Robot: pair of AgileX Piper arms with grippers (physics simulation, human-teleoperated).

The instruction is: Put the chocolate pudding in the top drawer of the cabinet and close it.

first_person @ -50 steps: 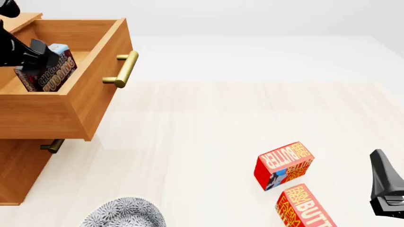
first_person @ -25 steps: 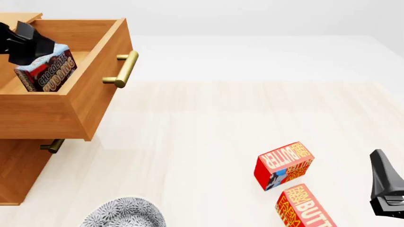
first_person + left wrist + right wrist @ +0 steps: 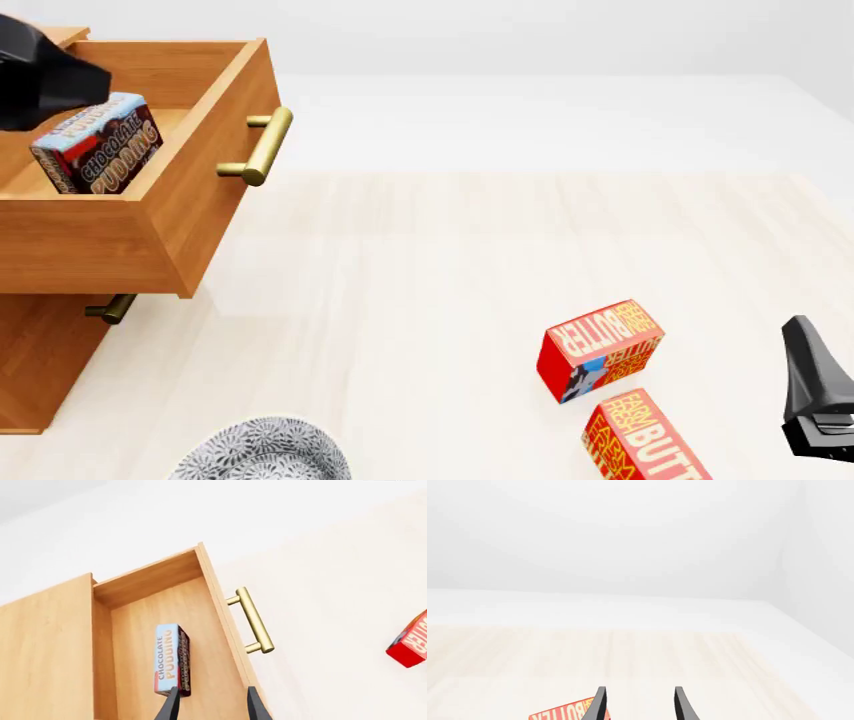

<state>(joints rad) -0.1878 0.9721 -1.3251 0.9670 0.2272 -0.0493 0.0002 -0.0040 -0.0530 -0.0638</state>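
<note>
Presently: chocolate pudding (image 3: 96, 142), one box, lying inside the top drawer (image 3: 158, 215) of the cabinet (image 3: 40, 355) at the far left of the tabletop (image 3: 441, 300); the drawer stands pulled out toward the right, its brass bar handle (image 3: 263, 146) on the right-facing front. Left gripper (image 3: 212, 705): jaws parted and holding nothing, above the drawer interior, apart from the box; in the left wrist view the pudding shows just beyond the fingertips, nearer one finger than the other, its long axis running roughly parallel to the drawer front. In the front view only a dark part of the left arm shows at the far left edge, above the box. Right gripper (image 3: 639, 705): jaws parted, empty, at the near right edge of the scene, well apart from the cabinet, with two butter boxes (image 3: 601, 350) just to its left. Judgement: placement looks done, closing not yet done; the move ahead turns on the drawer front and handle, which lie to the right of the left jaws, and a push leftward on that front should shut it. Left arm far nearer than right
</note>
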